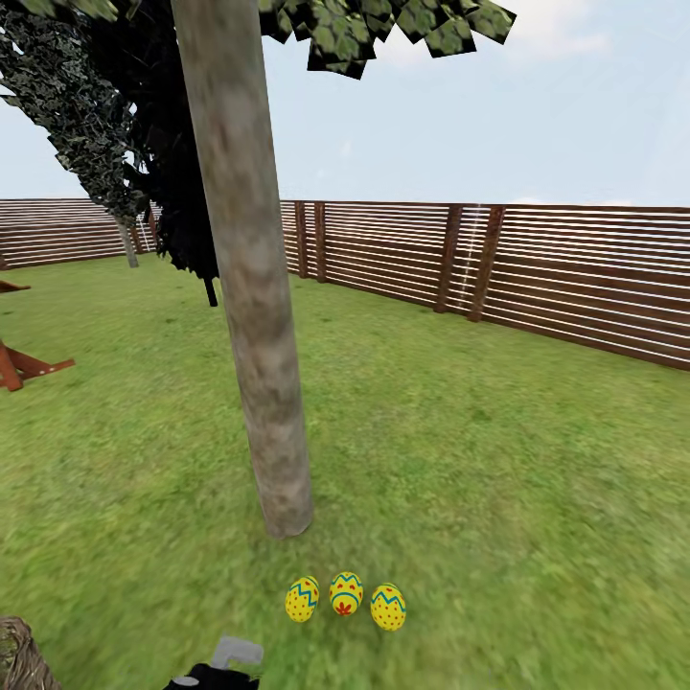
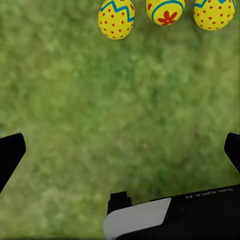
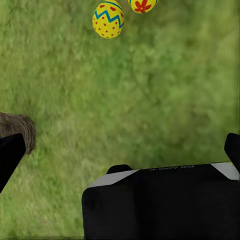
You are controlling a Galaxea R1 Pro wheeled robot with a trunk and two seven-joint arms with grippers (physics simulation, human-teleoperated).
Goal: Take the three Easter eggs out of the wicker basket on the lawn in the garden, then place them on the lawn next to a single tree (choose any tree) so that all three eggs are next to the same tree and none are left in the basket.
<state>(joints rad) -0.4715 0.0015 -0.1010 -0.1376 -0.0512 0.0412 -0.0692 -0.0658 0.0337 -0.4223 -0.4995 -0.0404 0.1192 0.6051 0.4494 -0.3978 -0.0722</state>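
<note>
Three Easter eggs [image 1: 345,598] lie in a short row on the lawn [image 1: 498,479], just in front of the foot of the tree [image 1: 257,316] with the thick, mottled grey-beige trunk, near it but not touching; the left egg [image 1: 302,599] carries a blue zigzag and red dots, the middle egg [image 1: 346,593] a red flower mark under a blue band, the right egg [image 1: 388,607] a zigzag and dots again; each is apart from its neighbour by a sliver of grass; a corner of the wicker basket [image 1: 19,656] shows at the lower left of the head view, well apart from the eggs, its inside hidden; the left gripper [image 2: 120,150] is spread wide over bare grass, holding nothing, the eggs lying beyond its tips; the right gripper [image 3: 120,150] is likewise spread and empty, with the basket's rim [image 3: 20,130] just beside one finger; behind the tree stands a near-black dark tree [image 1: 182,192] and a brown slatted fence [image 1: 537,268].
</note>
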